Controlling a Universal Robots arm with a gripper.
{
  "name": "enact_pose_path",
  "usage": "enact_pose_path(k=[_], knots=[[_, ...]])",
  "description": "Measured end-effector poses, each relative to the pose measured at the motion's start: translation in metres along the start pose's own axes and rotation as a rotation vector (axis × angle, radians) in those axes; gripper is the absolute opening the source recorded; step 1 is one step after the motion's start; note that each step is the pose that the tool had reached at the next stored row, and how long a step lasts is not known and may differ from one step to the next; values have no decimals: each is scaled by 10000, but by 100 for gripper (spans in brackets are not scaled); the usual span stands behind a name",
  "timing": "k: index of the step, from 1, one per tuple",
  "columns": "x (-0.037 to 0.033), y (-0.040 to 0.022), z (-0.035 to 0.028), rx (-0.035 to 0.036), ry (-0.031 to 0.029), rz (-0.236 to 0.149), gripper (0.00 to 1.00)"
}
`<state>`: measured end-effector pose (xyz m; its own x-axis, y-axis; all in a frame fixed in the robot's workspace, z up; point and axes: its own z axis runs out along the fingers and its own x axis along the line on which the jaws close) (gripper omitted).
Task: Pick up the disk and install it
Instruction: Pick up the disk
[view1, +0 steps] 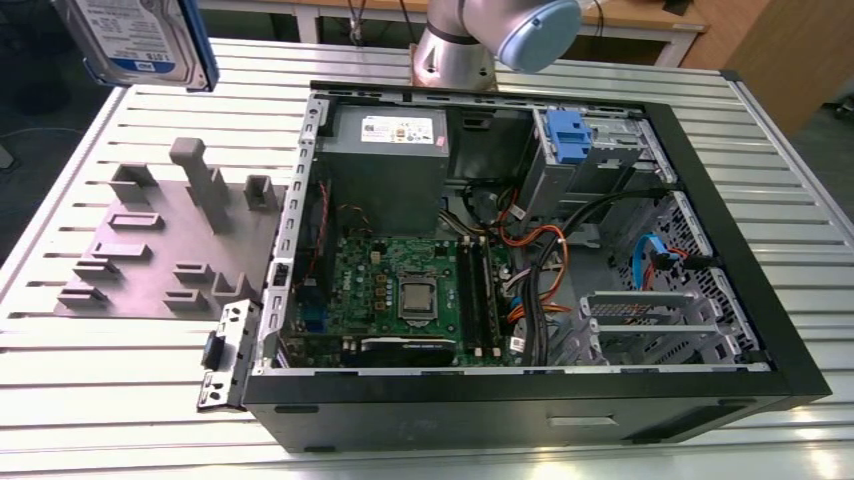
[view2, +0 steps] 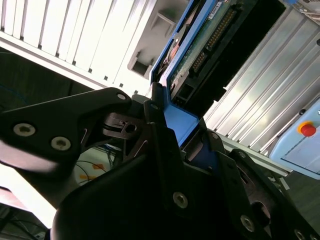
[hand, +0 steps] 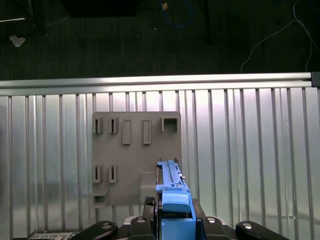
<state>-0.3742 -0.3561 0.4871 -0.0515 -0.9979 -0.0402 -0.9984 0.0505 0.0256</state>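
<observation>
Flat silver metal disk (view1: 138, 40) with blue plastic rails, held up in the air.
The black gripper (view2: 182, 132) has its jaws pinching the disk by a blue rail (the white-and-blue label faces the exterior view). The disk hangs above the ribbed aluminium table (view1: 120, 380) and the grey moulded fixture plate (hand: 135, 150) with its raised slots. There is open air on all sides, and it is well apart from the open black computer case (view1: 534, 405) at the exterior view's right.
</observation>
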Motion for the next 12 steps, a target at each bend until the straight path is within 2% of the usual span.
enact_pose_path(k=[3,12], knots=[[41,-2,-1,1,-1,0,36],[47,-3,-3,1,0,0,36]])
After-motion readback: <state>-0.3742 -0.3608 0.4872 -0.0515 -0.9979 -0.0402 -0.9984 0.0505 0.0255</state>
